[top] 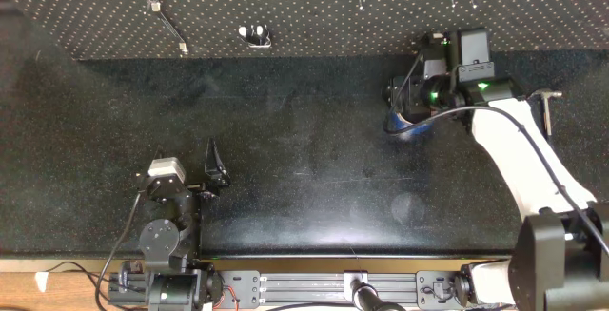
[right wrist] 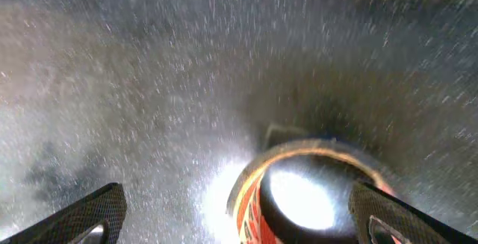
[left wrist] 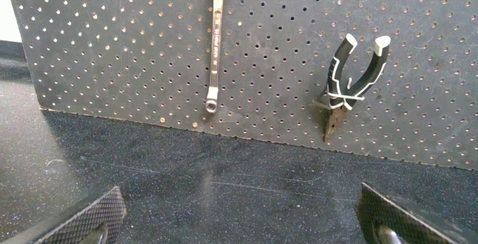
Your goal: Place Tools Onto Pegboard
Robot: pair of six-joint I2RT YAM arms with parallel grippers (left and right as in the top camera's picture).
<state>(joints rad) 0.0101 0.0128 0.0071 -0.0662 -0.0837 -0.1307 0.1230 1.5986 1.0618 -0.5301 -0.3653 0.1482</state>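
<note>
Closest in, the right hand [right wrist: 235, 203] hung low, fingers spread either side of a round, orange-rimmed ring-shaped tool [right wrist: 299, 192] lying on the black speckled tabletop [right wrist: 112, 87], seemingly lined up to pinch it. The left hand [left wrist: 240, 192], fingers likewise apart and empty, faced the black perforated pegboard [left wrist: 112, 50], where a silver wrench [left wrist: 215, 42] and black-and-white-handled pliers [left wrist: 355, 80] already hung.

Pegboard [left wrist: 112, 50] dead ahead, standing upright at the back of the dark table [left wrist: 224, 177]. A wrench [left wrist: 216, 42] hangs straight down on it, ring end at the bottom. Well apart from it hang the pliers [left wrist: 351, 80], handles up, nose down. The left gripper [left wrist: 239, 225] sits low over the table, jaws spread wide.
</note>
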